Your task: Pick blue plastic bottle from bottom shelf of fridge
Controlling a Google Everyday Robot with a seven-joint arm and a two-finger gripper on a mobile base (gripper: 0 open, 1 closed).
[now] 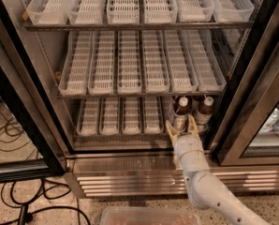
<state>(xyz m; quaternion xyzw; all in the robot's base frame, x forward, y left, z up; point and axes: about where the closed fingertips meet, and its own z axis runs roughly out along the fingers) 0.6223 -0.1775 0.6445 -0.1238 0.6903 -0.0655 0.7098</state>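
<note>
Camera view showed loose cables on the floor, far left of the bottom shelf and outside the fridge. The left and middle of the bottom shelf held only white lane trays with nothing in them. At the right end of the bottom shelf stood the blue plastic bottle, upright, white cap, dark liquid. The gripper sat at the front edge of the bottom shelf, right in front of that bottle, jaws spread wide and holding nothing. The bottle's base looked roughly between the fingers, contact unclear. Just right of it on the bottom shelf stood a second bottle, same kind, very near the right finger. Right of the bottom shelf was the black door frame.

Risks, as a judgement:
- The right finger could nudge the second bottle and tip it, because the gap is tight.
- Closing too low or too shallow could make the bottle slip or topple backward.
- On pull-out the bottle might catch the tray lip or hit the door frame.
</note>
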